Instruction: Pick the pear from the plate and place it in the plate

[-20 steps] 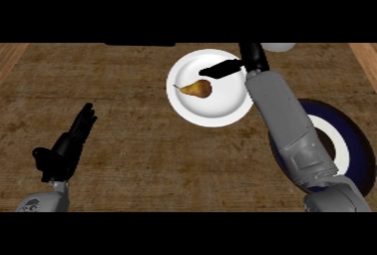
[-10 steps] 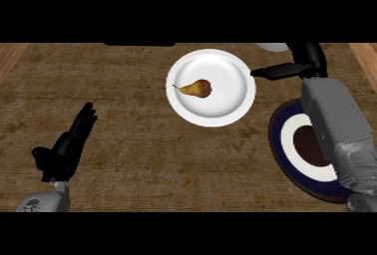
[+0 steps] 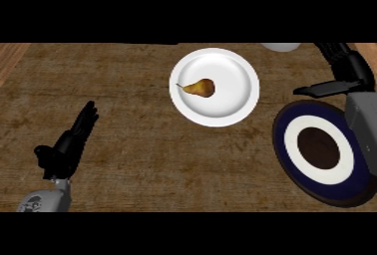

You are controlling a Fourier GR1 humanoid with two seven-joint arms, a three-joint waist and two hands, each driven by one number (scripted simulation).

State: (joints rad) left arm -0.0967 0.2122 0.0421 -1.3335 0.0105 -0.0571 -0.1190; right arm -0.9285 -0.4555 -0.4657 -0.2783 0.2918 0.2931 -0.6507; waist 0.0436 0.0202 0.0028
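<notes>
A brown pear [image 3: 200, 88] lies on the white plate [image 3: 232, 107], left of the plate's middle, stem pointing left. A dark blue plate [image 3: 290, 149] with a white ring and brown centre sits at the right and holds nothing. My right hand [image 3: 346, 69] hangs open at the far right, above the blue plate's top edge, its thumb pointing left toward the white plate; it holds nothing. My left hand [image 3: 70, 142] rests open at the lower left, fingers straight, well away from both plates.
The counter top is brown wood grain with a lighter strip at the far left edge [image 3: 9, 62]. A pale round object [image 3: 280, 46] peeks in at the top, right of the white plate.
My right hand has moved from over the white plate to the right, off the pear, uncovering the blue plate. The pear stayed on the white plate. The left hand has not moved.
</notes>
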